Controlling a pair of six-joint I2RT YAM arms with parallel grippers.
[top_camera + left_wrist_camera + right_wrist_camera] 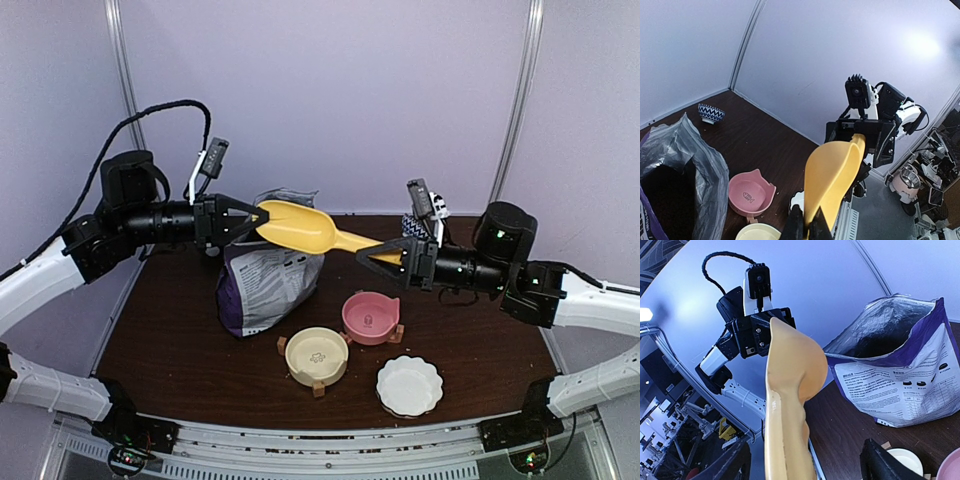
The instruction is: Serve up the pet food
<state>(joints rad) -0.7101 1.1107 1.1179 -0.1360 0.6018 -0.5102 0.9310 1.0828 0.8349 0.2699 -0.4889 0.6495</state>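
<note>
Right gripper (378,253) (jaws wide) straddles scoop (300,226); left gripper (257,219) pinches it.

White arm segments (35,280), black joints (505,235), looping black cable (150,112), black pointed left hand (258,217)

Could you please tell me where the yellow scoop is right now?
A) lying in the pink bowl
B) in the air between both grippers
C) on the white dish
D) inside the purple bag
B: the yellow scoop is above the table, its bowl end pinched by the left gripper, with the open right gripper around its handle.
</note>
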